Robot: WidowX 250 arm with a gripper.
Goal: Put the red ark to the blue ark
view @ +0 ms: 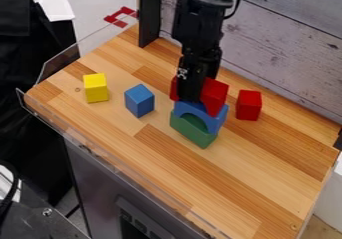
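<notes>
Camera view: my hand [190,96] at red ark [214,96], just above blue ark [215,121]; can't tell if gripping. Probably light, stiff; I'd pinch mid-arch.

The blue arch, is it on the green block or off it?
On: no gap shows between the blue arch and the green block beneath.

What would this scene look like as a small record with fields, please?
surface: wooden tabletop
stack base: green block
stack middle: blue ark, on the green block
stack top: red ark, right above the blue ark; full seating unclear
end effector: at the red ark, partly covering it
image right of stack: red block
image left of stack: blue block
farther image left: yellow block
</notes>
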